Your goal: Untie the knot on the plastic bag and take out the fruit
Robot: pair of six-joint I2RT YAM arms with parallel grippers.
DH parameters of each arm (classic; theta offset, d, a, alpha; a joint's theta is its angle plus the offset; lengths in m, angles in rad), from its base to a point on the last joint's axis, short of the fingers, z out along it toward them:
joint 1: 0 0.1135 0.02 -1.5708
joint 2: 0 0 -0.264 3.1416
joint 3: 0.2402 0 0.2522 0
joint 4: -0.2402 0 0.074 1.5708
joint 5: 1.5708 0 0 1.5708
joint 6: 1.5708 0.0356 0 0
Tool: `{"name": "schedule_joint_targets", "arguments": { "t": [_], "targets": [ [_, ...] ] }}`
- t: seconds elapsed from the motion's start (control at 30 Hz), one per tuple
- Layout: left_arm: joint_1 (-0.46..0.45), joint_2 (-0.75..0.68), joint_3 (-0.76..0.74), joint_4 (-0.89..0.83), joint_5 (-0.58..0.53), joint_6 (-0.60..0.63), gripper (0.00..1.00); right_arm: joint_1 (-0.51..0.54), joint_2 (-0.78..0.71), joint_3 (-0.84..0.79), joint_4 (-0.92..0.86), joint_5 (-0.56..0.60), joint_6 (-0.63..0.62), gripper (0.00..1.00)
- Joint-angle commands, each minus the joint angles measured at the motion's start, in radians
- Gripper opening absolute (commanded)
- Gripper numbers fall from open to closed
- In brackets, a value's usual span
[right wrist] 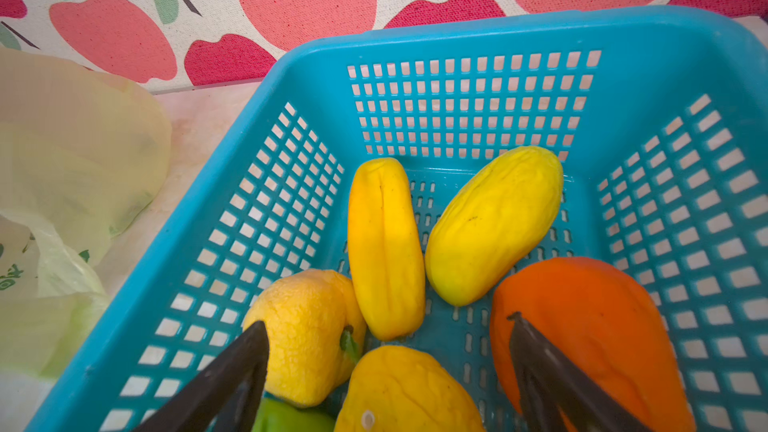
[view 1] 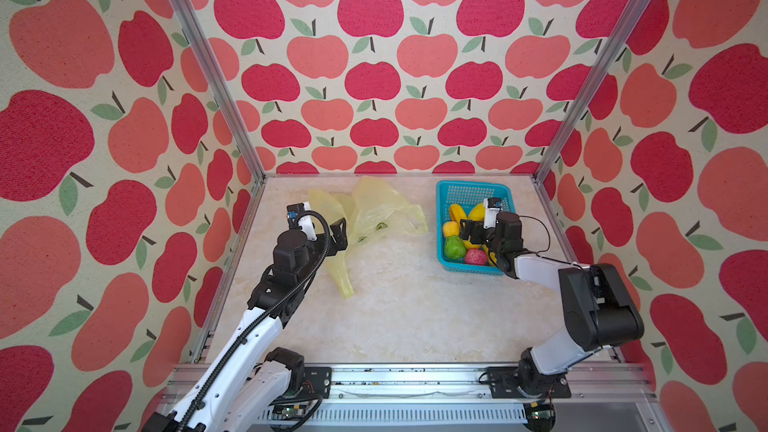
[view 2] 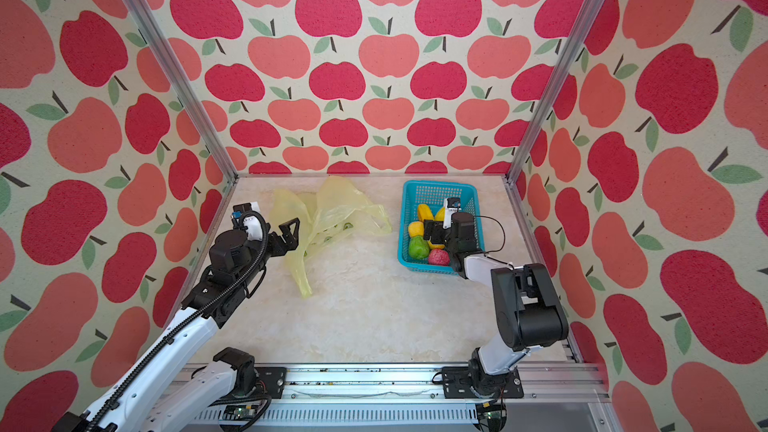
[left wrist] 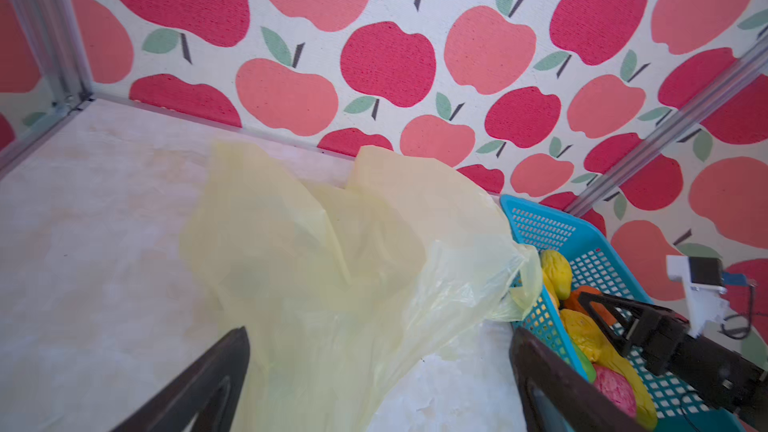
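A: What's on the worktop (view 1: 395, 305)?
B: The plastic bag (view 1: 374, 209), slack and crumpled, toward the back, left of the middle. Just right of it stands a teal basket (view 1: 469, 193).
A: The arms?
B: The left pincer (view 1: 340, 232) is at the bag's left edge, jaws spread wide, nothing between them. The right pincer (right wrist: 386, 322) is over the basket, jaws spread too, gripping nothing.
A: And the fruit (right wrist: 494, 222)?
B: In the basket: yellow long ones at the back, an orange one, then a green one (view 1: 454, 247) and a bumpy pink one (view 1: 475, 257) at the near end.
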Motion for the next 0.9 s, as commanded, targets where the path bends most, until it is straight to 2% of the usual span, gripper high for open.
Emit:
{"name": "schedule_joint_targets", "arguments": {
  "t": [0.0, 0.17, 0.3, 0.43, 0.57, 0.63, 0.77, 0.87],
  "targets": [
    [0.090, -0.024, -0.026, -0.039, -0.020, -0.027, 0.99, -0.016, -0.044, -0.032, 0.075, -0.043, -0.009, 0.92],
    [0.261, -0.010, -0.047, -0.086, 0.036, -0.046, 0.99, -0.137, -0.091, 0.006, -0.082, -0.061, 0.135, 0.90],
    [0.357, 0.026, -0.097, -0.039, -0.005, -0.014, 0.99, -0.273, -0.115, 0.025, -0.194, -0.125, 0.254, 0.89],
    [0.394, 0.108, -0.099, -0.014, -0.164, 0.020, 0.99, -0.321, -0.055, 0.058, -0.273, -0.111, 0.237, 0.87],
    [0.419, 0.214, -0.150, 0.180, -0.200, 0.076, 0.99, -0.352, -0.028, 0.029, -0.149, -0.212, 0.257, 0.84],
    [0.424, 0.266, -0.135, 0.188, -0.244, 0.075, 0.99, -0.347, -0.045, 0.042, -0.158, -0.221, 0.247, 0.84],
    [0.430, 0.410, -0.091, 0.202, -0.262, 0.087, 0.99, -0.345, -0.132, 0.056, -0.206, -0.224, 0.241, 0.85],
    [0.431, 0.505, -0.109, 0.313, -0.290, 0.058, 0.99, -0.354, -0.210, 0.088, -0.307, -0.139, 0.245, 0.86]
  ]
}}
